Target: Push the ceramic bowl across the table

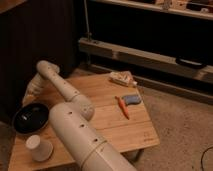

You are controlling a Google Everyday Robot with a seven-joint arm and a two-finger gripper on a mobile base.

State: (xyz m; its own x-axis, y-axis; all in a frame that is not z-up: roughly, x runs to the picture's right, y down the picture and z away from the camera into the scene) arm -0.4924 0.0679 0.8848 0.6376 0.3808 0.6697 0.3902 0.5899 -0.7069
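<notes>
Ceramic bowl (31, 118), glossy black, sits at the 9 o'clock edge of the worktop (107, 129); tool (32, 93) hangs near its 12 o'clock rim, open or closed I cannot tell; upturned white cup (39, 148) just beside at 6 o'clock, orange stick (123, 107) well apart at 3 o'clock

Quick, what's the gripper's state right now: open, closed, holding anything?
Gripper: state cannot be told. It is at the far left of the table, just behind the bowl.
</notes>
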